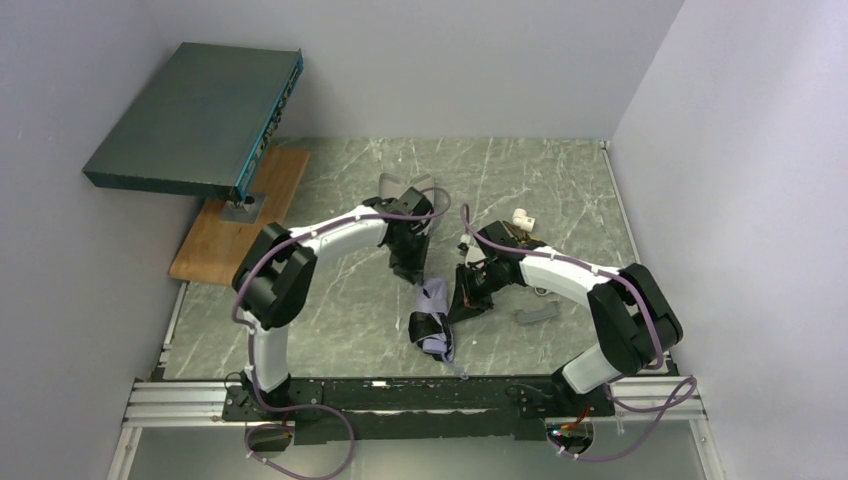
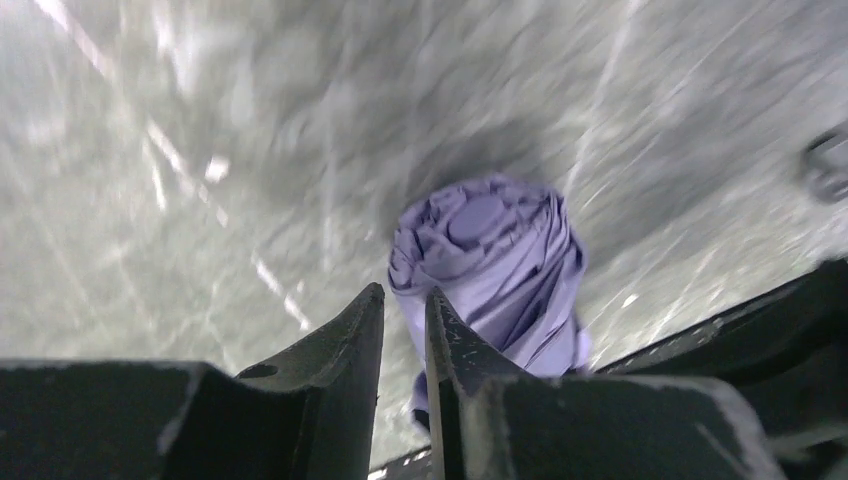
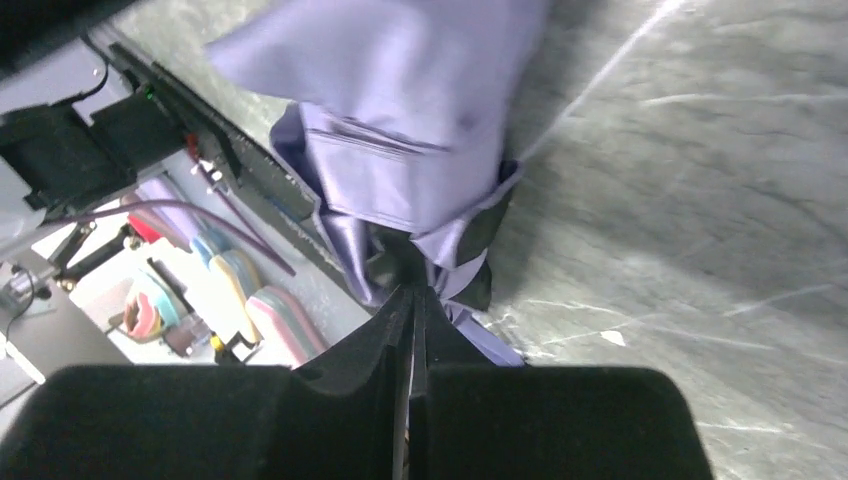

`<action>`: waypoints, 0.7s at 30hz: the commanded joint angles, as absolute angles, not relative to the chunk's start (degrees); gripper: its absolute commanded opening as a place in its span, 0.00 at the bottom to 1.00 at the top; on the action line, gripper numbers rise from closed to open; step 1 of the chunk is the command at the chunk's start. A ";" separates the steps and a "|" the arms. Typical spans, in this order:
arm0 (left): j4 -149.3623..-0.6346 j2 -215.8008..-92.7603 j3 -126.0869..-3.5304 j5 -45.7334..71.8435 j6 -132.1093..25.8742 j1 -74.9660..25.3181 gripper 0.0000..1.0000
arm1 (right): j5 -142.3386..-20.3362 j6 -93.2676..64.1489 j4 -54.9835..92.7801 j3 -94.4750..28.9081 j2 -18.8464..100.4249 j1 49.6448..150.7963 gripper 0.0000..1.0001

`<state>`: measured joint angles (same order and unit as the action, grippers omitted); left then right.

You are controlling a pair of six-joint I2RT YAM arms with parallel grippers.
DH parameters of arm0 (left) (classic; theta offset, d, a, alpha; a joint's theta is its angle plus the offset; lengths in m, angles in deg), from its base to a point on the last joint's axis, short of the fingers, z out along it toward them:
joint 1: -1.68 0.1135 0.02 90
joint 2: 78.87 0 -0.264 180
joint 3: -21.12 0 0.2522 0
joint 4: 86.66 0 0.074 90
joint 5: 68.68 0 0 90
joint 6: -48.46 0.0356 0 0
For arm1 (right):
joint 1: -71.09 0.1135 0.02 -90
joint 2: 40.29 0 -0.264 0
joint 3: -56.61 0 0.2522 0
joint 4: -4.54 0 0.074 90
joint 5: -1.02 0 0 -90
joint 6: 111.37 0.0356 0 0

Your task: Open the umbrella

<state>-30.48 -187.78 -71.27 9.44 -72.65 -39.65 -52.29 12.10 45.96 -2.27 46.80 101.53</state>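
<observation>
Fabric in pale lavender, rolled tight, sits between the two arms: the umbrella (image 1: 432, 300) lies closed on the marble table (image 1: 560, 180), with no canopy spread. The left gripper (image 2: 405, 297) has its fingers (image 2: 355, 335) drawn close, with only a thin slit between them. The bundle lies just past the tip of one finger and points away from it, end-on. A bit of lavender shows low in the slit, but I cannot tell whether anything is pinched there. The right gripper (image 3: 412, 292) has its fingers (image 3: 385, 335) pressed flat together. Their tips sit in the loose folds beside the black strap (image 3: 485, 235). Whether a fold is caught between them I cannot tell. Well beyond both sets of fingers, a dark teal box (image 1: 195, 115) sits above a wooden board (image 1: 240, 215).
</observation>
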 commanded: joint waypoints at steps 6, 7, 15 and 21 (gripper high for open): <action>-28.72 -184.75 -77.25 11.97 -70.58 -39.80 0.37 | -55.44 4.66 57.58 -8.79 44.44 101.54 0.08; -29.17 -182.79 -75.13 12.07 -70.85 -39.76 0.41 | -56.08 4.16 58.54 -9.54 44.05 101.37 0.09; -37.49 -165.97 -57.14 7.53 -73.69 -39.81 0.95 | -58.91 3.94 61.09 -14.03 41.82 98.64 0.66; -47.63 -157.52 -47.01 3.06 -77.33 -41.49 0.99 | -62.78 5.72 60.36 -14.37 39.49 96.88 0.76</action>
<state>-38.02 -161.46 -51.51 7.69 -74.05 -40.15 -59.07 4.58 59.19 -12.59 42.27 97.77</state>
